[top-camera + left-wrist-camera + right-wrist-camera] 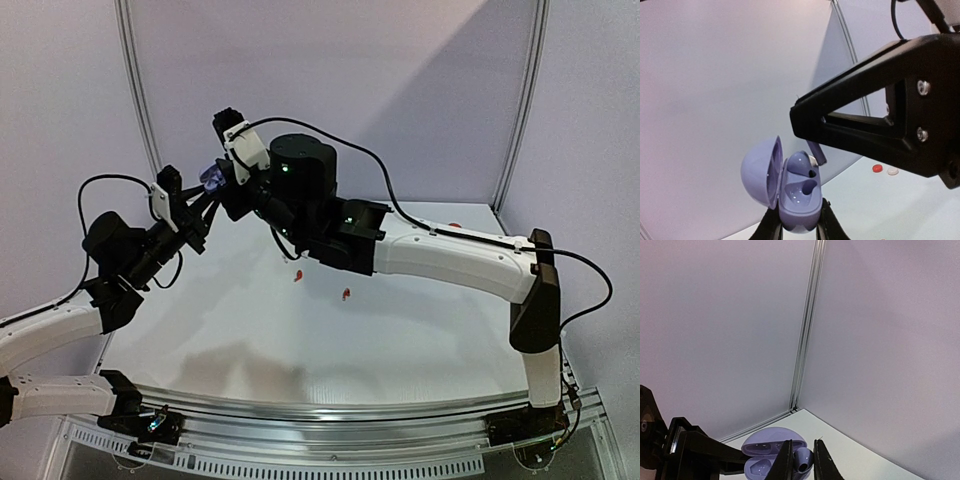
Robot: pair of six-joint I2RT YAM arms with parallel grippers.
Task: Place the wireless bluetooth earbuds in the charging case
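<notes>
Lilac earbud (802, 460) is pinched between the right jaws, and the right wrist view shows it just in front of the open charging case (762, 460), both raised well above the worktop (300, 340). The left wrist view gives the other side. The left jaws close on the lower body of the case from both sides and hold it upright, with its lid (759, 172) swung out to the left. The earbud's head lies at the upper socket and its stem points up into the tip of the right jaws. The lower socket is bare. Whether the earbud is fully seated I cannot tell.

Only the top view shows the left arm (50, 335) and right arm (450, 255) meeting high at the back left. It also shows two small red things (297, 277) lying apart on the worktop below. The left wrist view alone picks out a red speck (877, 168) and a white speck (893, 171) side by side farther off, too small to identify.
</notes>
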